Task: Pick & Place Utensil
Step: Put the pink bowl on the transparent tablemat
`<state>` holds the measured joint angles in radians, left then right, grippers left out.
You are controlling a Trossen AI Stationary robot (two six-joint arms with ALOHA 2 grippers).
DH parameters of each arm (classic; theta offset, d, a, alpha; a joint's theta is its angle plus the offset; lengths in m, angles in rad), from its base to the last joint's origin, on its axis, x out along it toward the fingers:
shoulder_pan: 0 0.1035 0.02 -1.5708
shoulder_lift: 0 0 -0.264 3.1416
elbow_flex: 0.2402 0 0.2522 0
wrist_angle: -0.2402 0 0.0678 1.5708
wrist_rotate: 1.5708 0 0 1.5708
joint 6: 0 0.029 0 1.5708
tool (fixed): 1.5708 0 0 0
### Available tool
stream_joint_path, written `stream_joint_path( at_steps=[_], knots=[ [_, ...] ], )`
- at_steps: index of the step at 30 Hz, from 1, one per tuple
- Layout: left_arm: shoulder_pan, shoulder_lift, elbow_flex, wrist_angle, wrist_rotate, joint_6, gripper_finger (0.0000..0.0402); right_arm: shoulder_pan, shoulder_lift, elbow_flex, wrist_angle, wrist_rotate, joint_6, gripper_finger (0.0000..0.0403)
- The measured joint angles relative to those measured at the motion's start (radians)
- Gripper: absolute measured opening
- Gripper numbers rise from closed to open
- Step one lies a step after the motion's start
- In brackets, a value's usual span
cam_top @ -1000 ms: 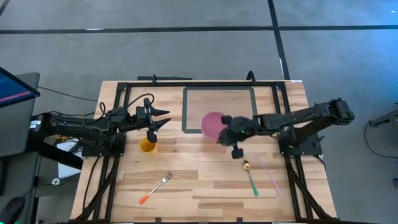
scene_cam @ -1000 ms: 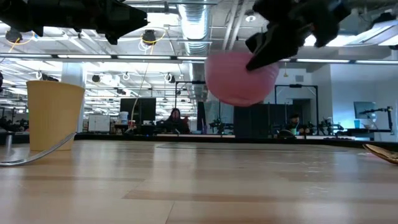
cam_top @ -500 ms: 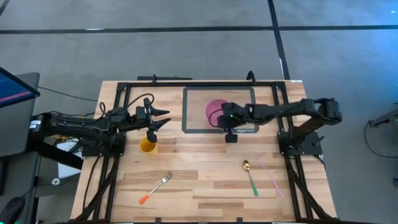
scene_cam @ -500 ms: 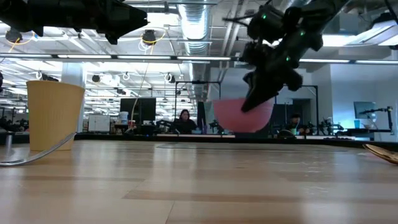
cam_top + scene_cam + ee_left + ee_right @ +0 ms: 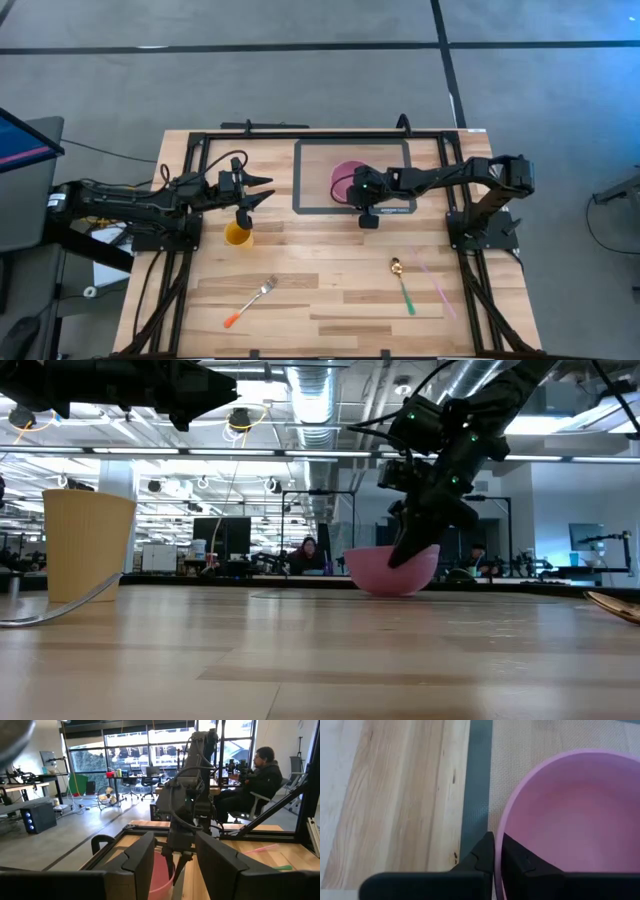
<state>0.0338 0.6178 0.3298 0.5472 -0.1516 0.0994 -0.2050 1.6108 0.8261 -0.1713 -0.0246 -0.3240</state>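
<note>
A pink bowl (image 5: 347, 178) (image 5: 388, 570) sits upright with its base on a grey mat (image 5: 312, 160) at the table's far middle. My right gripper (image 5: 358, 190) (image 5: 495, 842) is shut on its rim. My left gripper (image 5: 265, 190) (image 5: 175, 865) hangs open above the table's left part, well above and beyond a yellow cup (image 5: 237, 234) (image 5: 88, 545). An orange-handled fork (image 5: 250, 300) lies on the near left of the table. A green-handled spoon (image 5: 402, 285) lies on the near right. My right gripper holds the bowl's rim (image 5: 501, 827) on the side toward the table's near edge, pinched with one finger (image 5: 517, 857) inside the bowl and the other (image 5: 481, 855) outside. The fingers come from above, slanting in from the right. The bowl's base rests on the mat.
A black frame (image 5: 300, 133) runs along the table's far edge and both sides. A thin pink stick (image 5: 437, 283) lies beside the spoon. The wood between fork and spoon (image 5: 330, 290) is bare. People sit at desks in the room beyond the table.
My right gripper carried the bowl from the air over the table's middle toward the far edge and down. The bowl, lifted clear a second ago, now stands on the mat. The gripper stays shut on its rim.
</note>
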Motion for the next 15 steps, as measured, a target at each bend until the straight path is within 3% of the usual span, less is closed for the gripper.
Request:
stream_joint_path(
  at_steps=[15],
  knots=[
    [0.000,0.000,0.000,0.000,0.000,0.000,0.0144,0.001,-0.008,0.000,0.003,0.000,0.009,0.0088]
  ],
)
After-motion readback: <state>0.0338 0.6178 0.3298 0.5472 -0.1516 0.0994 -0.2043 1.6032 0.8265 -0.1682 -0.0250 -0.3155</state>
